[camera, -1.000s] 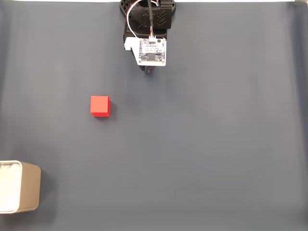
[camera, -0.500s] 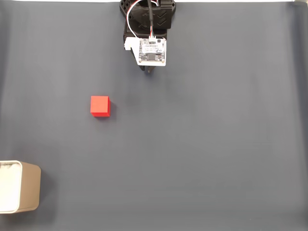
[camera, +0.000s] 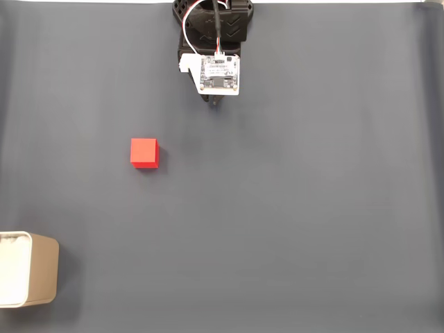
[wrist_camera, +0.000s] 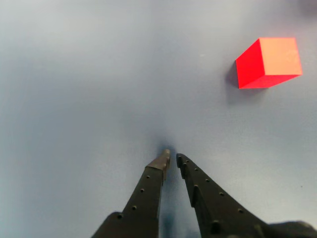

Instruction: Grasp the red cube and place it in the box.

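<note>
Nothing has changed across the last second: arm, cube and box sit exactly where they were, so the task has not started and the reach is still to come. In the wrist view the hand (wrist_camera: 172, 159) comes up from the bottom centre of the frame, its two dark fingers nearly touching at the tips with only a thin gap between them, clenched and grasping nothing. Tips sit low over bare grey bench (wrist_camera: 74, 99); whether they touch it I cannot tell. The red cube (wrist_camera: 269, 63) lies in the upper right of that frame, well apart from the tips, flat on the bench and turned a little. In the fixed view the hand's tip (camera: 216, 103) pokes out below the white wrist board at top centre, the red cube (camera: 144, 152) is left of centre, and the box (camera: 41, 270) sits in the lower left corner, white inside, nothing visible in it. Likely next: open up and swing toward the cube.
</note>
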Controlling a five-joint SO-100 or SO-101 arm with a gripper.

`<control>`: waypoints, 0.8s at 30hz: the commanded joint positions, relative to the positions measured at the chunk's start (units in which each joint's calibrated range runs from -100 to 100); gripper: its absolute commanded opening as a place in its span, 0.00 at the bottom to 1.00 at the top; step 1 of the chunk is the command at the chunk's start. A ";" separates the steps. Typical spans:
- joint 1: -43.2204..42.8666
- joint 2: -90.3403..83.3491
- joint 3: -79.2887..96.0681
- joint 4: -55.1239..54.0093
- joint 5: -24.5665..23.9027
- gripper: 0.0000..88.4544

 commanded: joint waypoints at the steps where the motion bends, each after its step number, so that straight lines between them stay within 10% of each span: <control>1: -0.49 0.17 0.54 1.20 -0.15 0.02; 24: 0.08 0.78 0.54 -11.92 -1.22 0.00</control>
